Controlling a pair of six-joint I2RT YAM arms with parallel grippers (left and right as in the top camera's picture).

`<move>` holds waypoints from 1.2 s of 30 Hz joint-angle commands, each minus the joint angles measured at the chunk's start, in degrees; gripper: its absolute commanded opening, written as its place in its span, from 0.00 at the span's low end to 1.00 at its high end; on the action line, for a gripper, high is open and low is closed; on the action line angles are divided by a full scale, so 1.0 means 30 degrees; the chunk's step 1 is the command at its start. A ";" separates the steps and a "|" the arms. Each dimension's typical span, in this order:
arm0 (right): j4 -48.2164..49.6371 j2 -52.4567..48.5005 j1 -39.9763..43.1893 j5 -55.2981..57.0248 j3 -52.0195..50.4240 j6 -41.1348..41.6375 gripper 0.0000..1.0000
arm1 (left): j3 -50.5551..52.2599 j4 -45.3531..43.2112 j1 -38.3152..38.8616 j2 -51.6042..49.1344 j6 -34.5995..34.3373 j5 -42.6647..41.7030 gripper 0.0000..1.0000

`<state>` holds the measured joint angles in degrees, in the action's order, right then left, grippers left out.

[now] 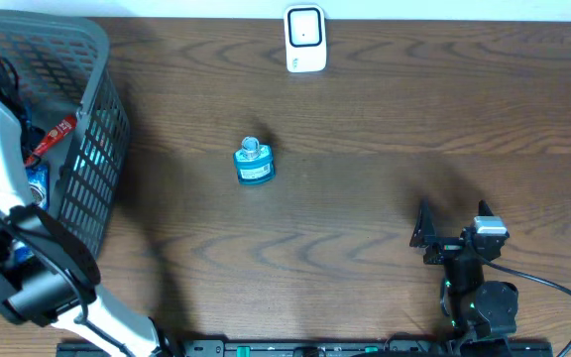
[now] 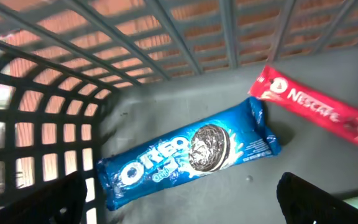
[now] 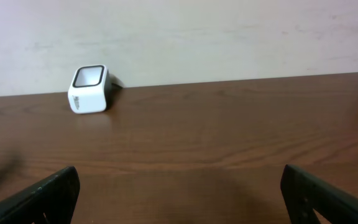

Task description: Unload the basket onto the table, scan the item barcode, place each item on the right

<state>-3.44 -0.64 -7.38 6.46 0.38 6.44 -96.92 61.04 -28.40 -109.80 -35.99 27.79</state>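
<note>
Hovering inside basket [image 2: 166, 37], left gripper [image 2: 179, 205], jaws wide apart over Oreo pack [image 2: 188, 158]; right gripper [image 3: 179, 193] facing scanner [image 3: 89, 89], jaws apart.

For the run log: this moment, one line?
left gripper open over Oreo pack in basket | right gripper open, empty | nothing at scanner

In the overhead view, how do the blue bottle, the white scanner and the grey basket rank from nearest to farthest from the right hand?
From the right hand:
1. Blue bottle, mid-table, to its left.
2. White scanner, at the far edge, somewhat farther.
3. Grey basket, at the table's left end.
</note>
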 commanded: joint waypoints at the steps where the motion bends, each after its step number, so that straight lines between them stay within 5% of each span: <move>1: -0.0066 0.0051 -0.0182 0.0240 -0.0022 -0.0255 0.99 | 0.0175 0.0029 -0.0066 -0.0809 0.0131 0.0401 0.98; 15: -0.0066 0.0051 -0.0182 0.0240 -0.0022 -0.0255 0.99 | 0.0379 0.0284 -0.0066 -0.3220 0.0131 0.0401 0.98; 22: -0.0066 0.0051 -0.0182 0.0240 -0.0022 -0.0255 0.99 | 0.0947 0.0022 -0.0066 -0.3351 0.0109 0.0393 0.83; 28: -0.0066 0.0051 -0.0182 0.0240 -0.0022 -0.0255 0.99 | 0.1399 -0.0284 -0.0066 -0.3351 0.0058 0.0393 0.59; 36: -0.0066 0.0051 -0.0182 0.0233 -0.0022 -0.0255 0.99 | 0.1399 -0.0364 -0.0066 -0.3351 0.0058 0.0393 0.54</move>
<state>-3.44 -0.64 -7.38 6.46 0.38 6.44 -93.19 59.83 -28.40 -119.07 -35.77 27.81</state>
